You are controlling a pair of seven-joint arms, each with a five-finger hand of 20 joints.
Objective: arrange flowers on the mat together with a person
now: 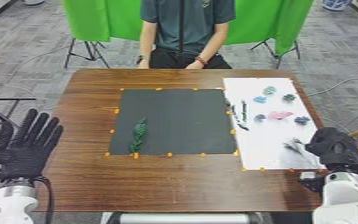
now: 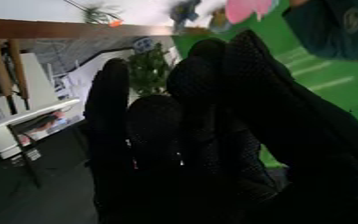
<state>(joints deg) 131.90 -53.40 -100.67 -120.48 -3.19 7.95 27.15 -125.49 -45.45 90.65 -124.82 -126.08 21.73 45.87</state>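
Head view: green sprig (image 1: 139, 135) laid on black mat (image 1: 180, 110); next flower apparently to be fetched. Left hand (image 1: 24, 155) spread, empty. Wispy sprig (image 1: 294, 147) on white sheet (image 1: 262, 137), beside right hand (image 1: 336, 148).

Right wrist view: fingers curled closed, nothing held; stem pinch likely needed.

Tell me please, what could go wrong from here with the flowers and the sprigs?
The right robot hand is close beside the feathery sprig on the white mat, so it might push the sprig away. The pink flower lies between two bluish flowers; a careless grasp could disturb them. The green leafy sprig seems loose on the black mat and may shift if touched.
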